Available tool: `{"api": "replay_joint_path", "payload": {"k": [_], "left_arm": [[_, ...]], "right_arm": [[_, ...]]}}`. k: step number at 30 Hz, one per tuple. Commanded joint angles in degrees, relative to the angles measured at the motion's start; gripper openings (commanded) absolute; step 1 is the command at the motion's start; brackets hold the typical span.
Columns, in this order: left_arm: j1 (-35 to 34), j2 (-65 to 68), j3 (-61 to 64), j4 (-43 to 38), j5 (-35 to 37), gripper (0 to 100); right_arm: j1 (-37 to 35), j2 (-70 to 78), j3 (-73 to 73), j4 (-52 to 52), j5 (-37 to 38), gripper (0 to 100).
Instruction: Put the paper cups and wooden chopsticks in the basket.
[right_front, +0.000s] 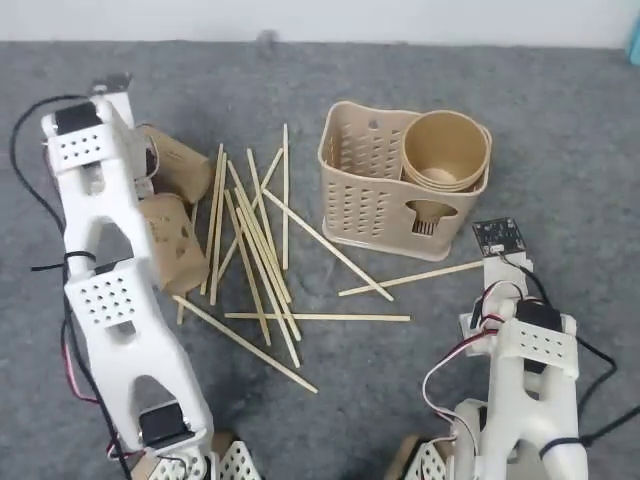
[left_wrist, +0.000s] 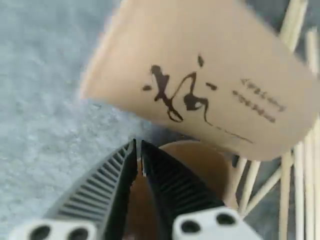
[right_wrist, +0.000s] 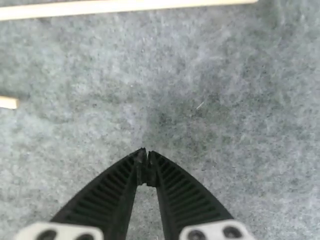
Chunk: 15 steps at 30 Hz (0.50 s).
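Soft, even light falls from overhead in the high view. The grey bench (right_front: 560, 120) is uniformly bright with no glare, and the chopsticks (right_front: 262, 250) and basket (right_front: 365, 215) throw only thin, faint shadows. The basket's inside is dimmer. In the left wrist view the paper cup (left_wrist: 200, 85) close to the lens is blurred and its print is smeared, with a dark shadow beneath it. In the right wrist view the bench's fibres are in focus, and a soft dark patch lies just ahead of the right gripper (right_wrist: 146, 152).
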Motion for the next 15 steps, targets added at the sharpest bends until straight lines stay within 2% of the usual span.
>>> {"api": "replay_joint_path", "payload": {"k": [1,7,15], "left_arm": [[0.4,-6.8,5.9,2.0,-0.5,1],[4.5,-18.1,24.7,2.0,-4.7,1],[7.4,-33.5,42.3,2.0,-5.0,1]], "right_arm": [[-0.7,-1.7,-0.3,-0.4,0.5,0.8],[-0.7,-1.7,-0.3,-0.4,0.6,0.8],[-0.7,-1.7,-0.3,-0.4,0.7,0.8]]}}
